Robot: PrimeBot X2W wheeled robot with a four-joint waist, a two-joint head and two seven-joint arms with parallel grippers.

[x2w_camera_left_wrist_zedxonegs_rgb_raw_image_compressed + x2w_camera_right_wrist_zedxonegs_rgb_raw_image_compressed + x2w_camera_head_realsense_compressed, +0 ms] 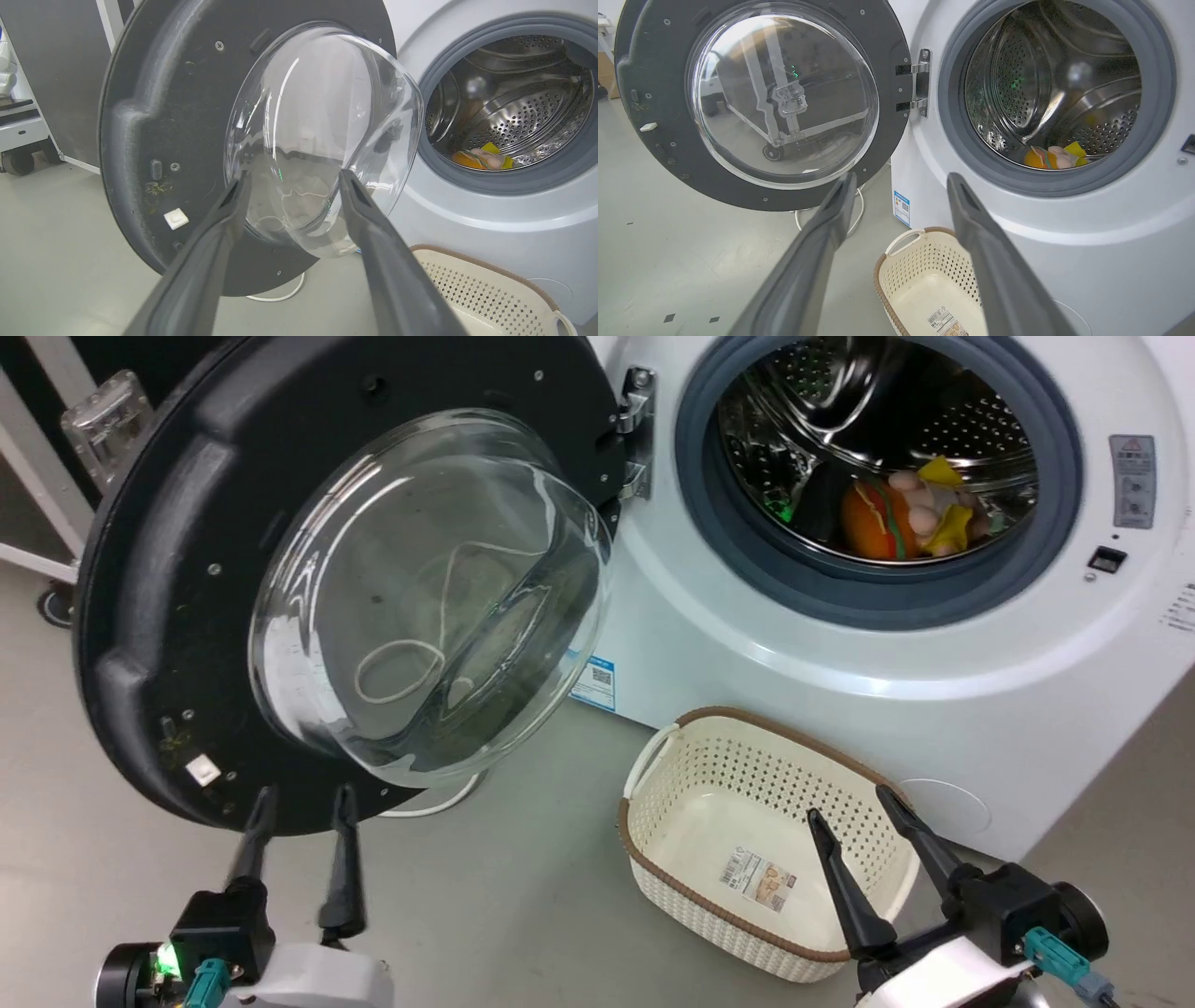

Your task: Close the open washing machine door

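grey floor, maybe concrete, washing machine door open, left hand and right hand spread

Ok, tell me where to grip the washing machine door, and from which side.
Pinch the washing machine door by its black rim at the free edge, opposite the hinge, the left gripper coming from the left. The glass bowl is too broad and smooth; far from the hinge it likely swings easiest.
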